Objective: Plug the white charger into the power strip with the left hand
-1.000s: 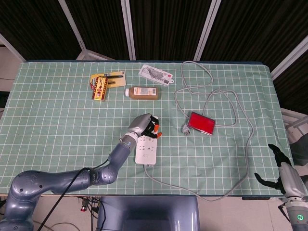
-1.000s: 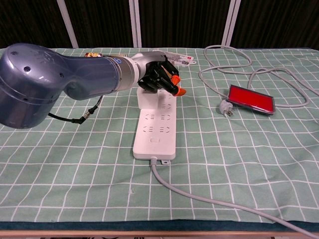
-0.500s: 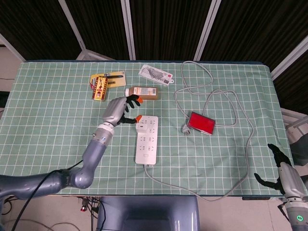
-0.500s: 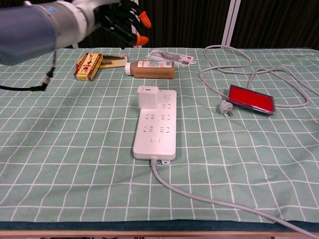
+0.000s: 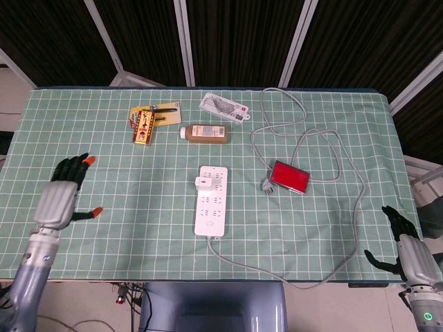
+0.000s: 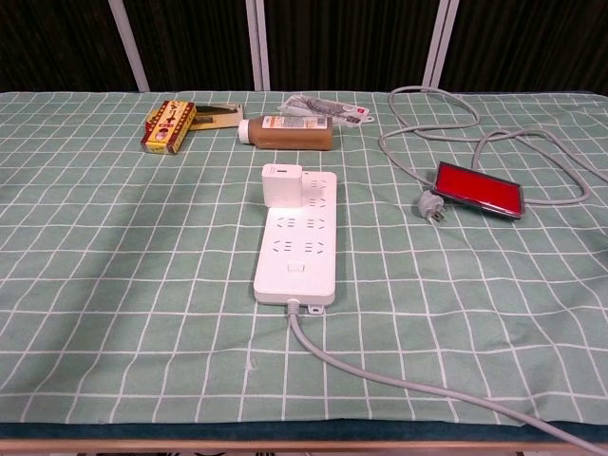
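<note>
The white charger (image 5: 203,183) (image 6: 283,184) stands plugged into the far left socket of the white power strip (image 5: 210,209) (image 6: 298,245), which lies mid-table. My left hand (image 5: 61,198) is far off at the table's left edge, fingers spread and holding nothing. My right hand (image 5: 406,247) hangs over the table's front right corner, fingers apart and empty. Neither hand shows in the chest view.
A brown bottle (image 5: 204,133) lies on its side behind the strip. A yellow box and a pen (image 5: 144,123) sit at the back left, a white packet (image 5: 223,106) at the back. A red device (image 5: 289,176) with grey cable (image 5: 349,187) and loose plug (image 5: 265,185) lies right.
My left hand let go of the charger, leaving it in the strip, and drew back left to the table's edge, out of the chest view. The right hand barely moved.
</note>
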`<state>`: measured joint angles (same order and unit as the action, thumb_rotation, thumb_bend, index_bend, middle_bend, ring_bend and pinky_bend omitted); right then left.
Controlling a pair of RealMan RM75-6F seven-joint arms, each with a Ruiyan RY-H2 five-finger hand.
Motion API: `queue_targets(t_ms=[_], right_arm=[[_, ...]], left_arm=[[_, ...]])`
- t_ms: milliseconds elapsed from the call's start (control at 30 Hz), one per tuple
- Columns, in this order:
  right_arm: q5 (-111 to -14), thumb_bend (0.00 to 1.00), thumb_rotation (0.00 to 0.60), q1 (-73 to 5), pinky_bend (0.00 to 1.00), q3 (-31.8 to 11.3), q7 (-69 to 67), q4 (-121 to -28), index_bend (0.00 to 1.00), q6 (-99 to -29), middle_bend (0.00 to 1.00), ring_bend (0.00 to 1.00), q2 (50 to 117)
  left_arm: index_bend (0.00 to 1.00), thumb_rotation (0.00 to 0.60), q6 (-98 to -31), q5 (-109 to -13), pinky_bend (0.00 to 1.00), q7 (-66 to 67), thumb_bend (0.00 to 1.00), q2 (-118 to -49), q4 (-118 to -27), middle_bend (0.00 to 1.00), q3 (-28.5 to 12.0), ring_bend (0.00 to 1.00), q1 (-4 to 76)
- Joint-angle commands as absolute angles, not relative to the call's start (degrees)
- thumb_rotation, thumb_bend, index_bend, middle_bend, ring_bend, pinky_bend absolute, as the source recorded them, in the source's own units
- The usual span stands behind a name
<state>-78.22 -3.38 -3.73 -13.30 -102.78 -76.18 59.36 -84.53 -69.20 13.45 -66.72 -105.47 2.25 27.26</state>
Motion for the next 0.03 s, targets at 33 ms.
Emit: queue_targets(t_ms=[33], right_arm=[[-78.6,0.34,0.6,-3.3,0.0,-3.6,-13.0,-102.5,0.0,-76.6,0.0,0.0,59.6]], left_arm=[[0.0,0.6,-92.2,-76.0,0.03,17.2,0.04,-64.6,-102.1,0.0,8.4,0.0,19.7]])
